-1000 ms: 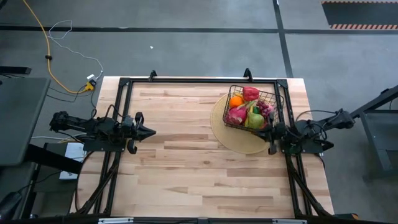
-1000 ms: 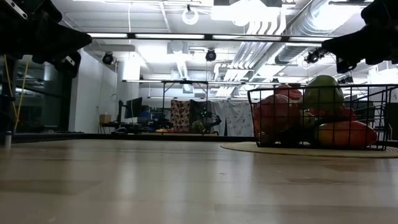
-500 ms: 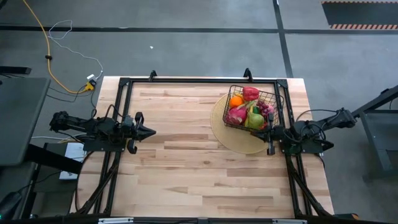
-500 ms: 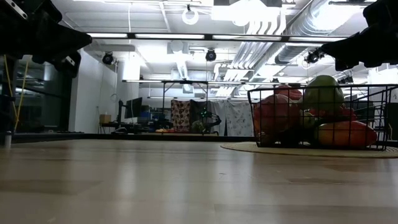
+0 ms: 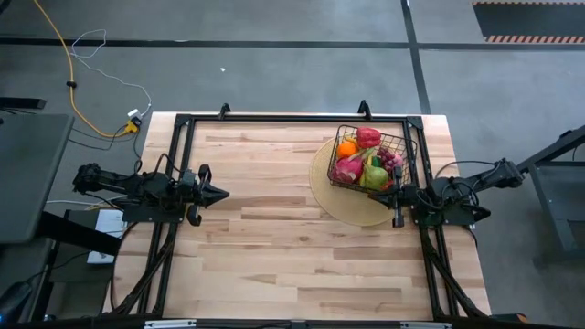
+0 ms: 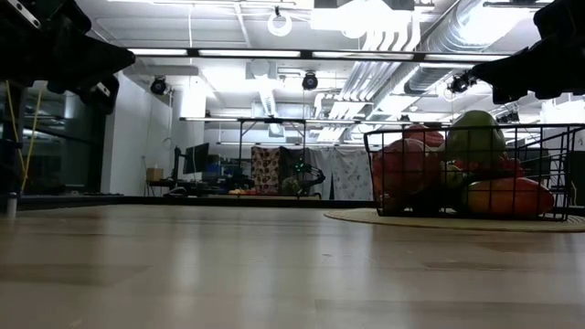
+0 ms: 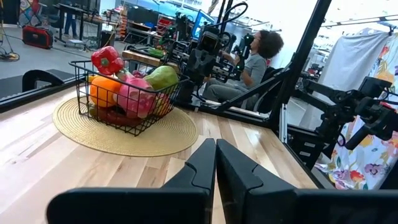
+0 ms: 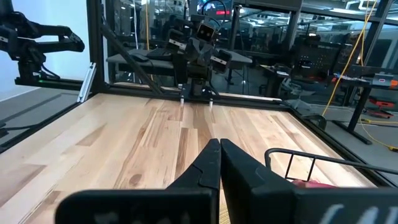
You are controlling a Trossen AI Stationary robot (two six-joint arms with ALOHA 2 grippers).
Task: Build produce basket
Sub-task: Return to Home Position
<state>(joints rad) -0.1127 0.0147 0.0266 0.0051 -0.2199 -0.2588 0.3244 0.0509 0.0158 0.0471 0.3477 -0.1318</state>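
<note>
Evidently the small black wire-grid basket [image 5: 402, 139] is placed just ahead of the right pincer [image 5: 394, 195], on a flat round tan woven mat [image 5: 352, 208] laid on the pale wooden counter [image 5: 274, 247]. The small toy produce [image 5: 366, 163] is heaped inside it, so loading is judged complete. The right pincer's fingers are pressed together and nothing is held. The left pincer [image 5: 220, 194], likewise closed and empty, is parked well apart from the basket and pointed toward it. Both arms are judged to be kept at their own sides because no fruit is left to fetch.
</note>
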